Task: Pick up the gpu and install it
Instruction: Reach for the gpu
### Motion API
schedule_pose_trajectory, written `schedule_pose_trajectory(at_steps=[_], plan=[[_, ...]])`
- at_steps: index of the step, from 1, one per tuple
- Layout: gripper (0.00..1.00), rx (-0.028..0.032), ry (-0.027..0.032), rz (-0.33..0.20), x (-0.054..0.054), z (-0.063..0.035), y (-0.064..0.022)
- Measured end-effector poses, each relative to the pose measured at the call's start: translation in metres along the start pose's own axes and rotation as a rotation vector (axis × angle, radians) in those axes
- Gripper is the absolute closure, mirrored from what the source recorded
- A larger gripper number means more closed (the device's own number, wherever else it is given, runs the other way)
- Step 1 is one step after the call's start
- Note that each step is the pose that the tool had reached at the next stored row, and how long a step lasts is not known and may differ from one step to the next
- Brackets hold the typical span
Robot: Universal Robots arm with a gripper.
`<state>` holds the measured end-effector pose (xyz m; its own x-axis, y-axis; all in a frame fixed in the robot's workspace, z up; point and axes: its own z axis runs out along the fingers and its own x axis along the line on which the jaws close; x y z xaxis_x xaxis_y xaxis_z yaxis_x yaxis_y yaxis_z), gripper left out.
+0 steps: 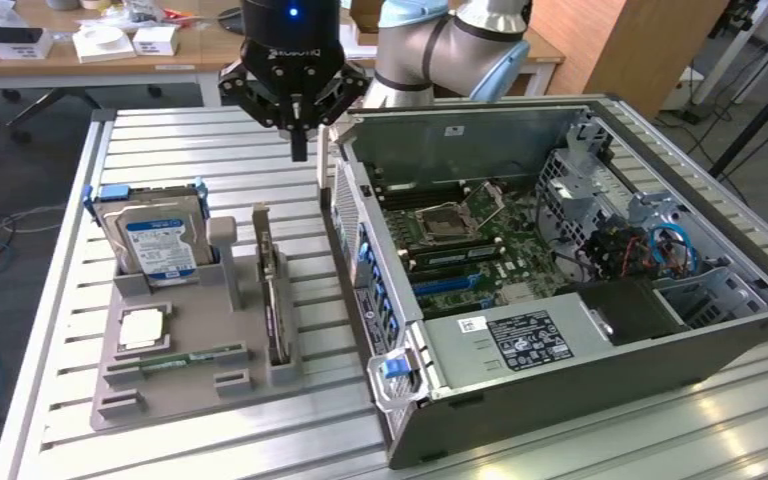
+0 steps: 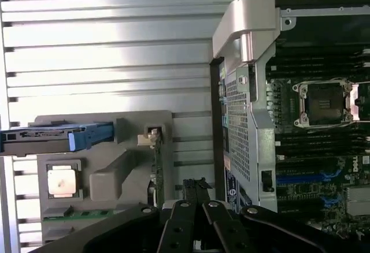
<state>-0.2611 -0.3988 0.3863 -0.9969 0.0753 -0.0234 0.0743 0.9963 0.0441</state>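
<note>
So, editor here: what stands at the exterior view's left?

Photographer: A hard drive, upright in a grey holder on the slatted desk, with a processor chip and a memory stick lying nearer the camera.

Editor: And the graphics card?

Photographer: Next along, on edge in a slot at the holder's side toward the exterior view's right, untouched. Above the gap between the holder and the open computer case hangs the end effector, its fingers pressed together and carrying nothing. The wrist view looks down on the card's top edge.

Editor: What would make the pickup clean?

Photographer: My reading: the fingers must spread before they descend, then straddle the top edge squarely near its middle, clear of either end. A straight upward lift should free it without levering the board against the slot; a skewed pinch could twist it.
</note>
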Motion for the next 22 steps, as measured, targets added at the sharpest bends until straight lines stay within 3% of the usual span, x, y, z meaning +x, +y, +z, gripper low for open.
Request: schedule_pose_trajectory(at_steps=[10, 17, 22], plan=[[0.9, 0.0037, -0.0004, 0.0, 0.02, 0.0029, -0.0016], [0.9, 0.0038, -0.0002, 0.0, 0.02, 0.0028, -0.0025], [0.9, 0.0038, -0.0002, 0.0, 0.02, 0.0025, -0.0095]])
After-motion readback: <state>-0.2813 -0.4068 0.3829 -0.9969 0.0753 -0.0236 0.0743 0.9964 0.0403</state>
